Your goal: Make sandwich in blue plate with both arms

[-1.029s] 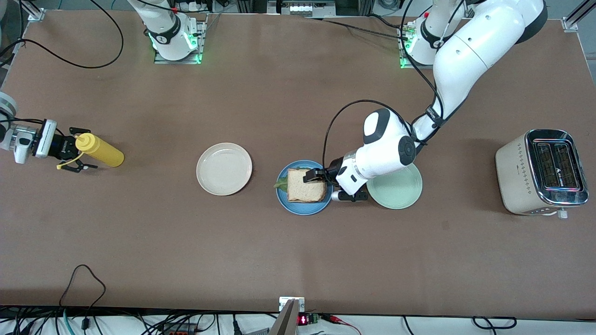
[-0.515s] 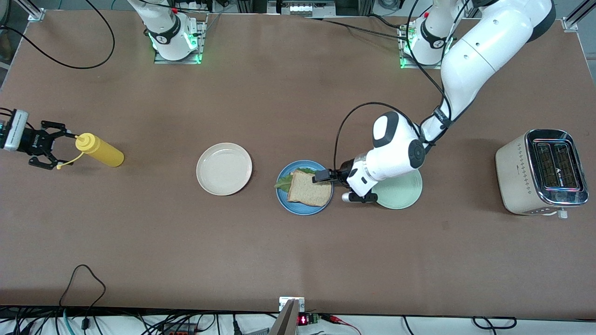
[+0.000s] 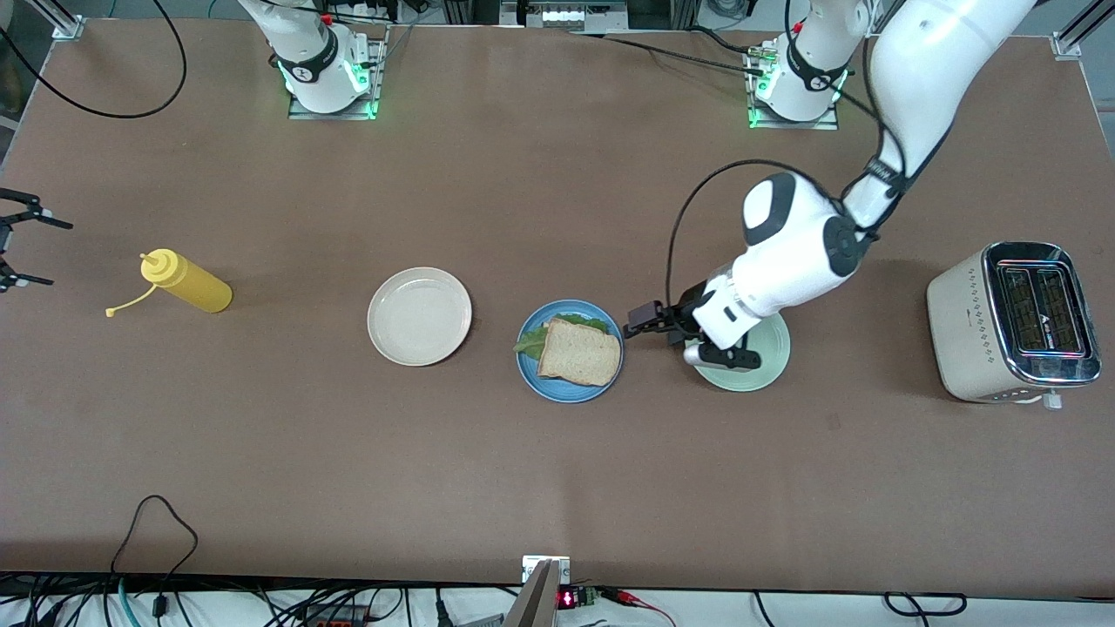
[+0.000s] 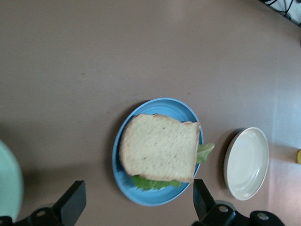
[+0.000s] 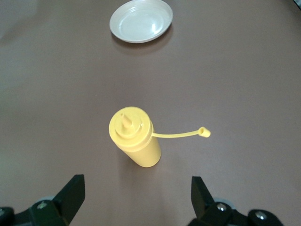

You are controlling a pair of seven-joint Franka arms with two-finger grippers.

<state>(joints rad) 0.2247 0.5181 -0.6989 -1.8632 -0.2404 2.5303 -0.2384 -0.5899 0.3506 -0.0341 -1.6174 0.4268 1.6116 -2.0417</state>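
The sandwich (image 3: 579, 351) lies on the blue plate (image 3: 557, 388): a light brown bread slice on top, with green lettuce sticking out beneath it. My left gripper (image 3: 646, 322) hangs open just off the plate's rim, between it and the pale green plate, holding nothing. In the left wrist view the sandwich (image 4: 160, 148) fills most of the blue plate (image 4: 126, 181), and the left gripper (image 4: 137, 197) spans wider than the plate's edge. My right gripper (image 3: 30, 248) is open at the right arm's end of the table, away from the sandwich. In its own view the right gripper (image 5: 136, 188) is empty.
A yellow squeeze bottle (image 3: 187, 283) stands near the right gripper, its cap dangling on a strap (image 5: 181, 134). A cream-white plate (image 3: 419, 315) sits beside the blue plate. The pale green plate (image 3: 758, 366) is partly under the left wrist. A toaster (image 3: 1015, 322) stands at the left arm's end.
My left gripper opened, left the top bread slice on the sandwich and pulled back toward the green plate. My right gripper drew away from the yellow bottle toward the table's end.
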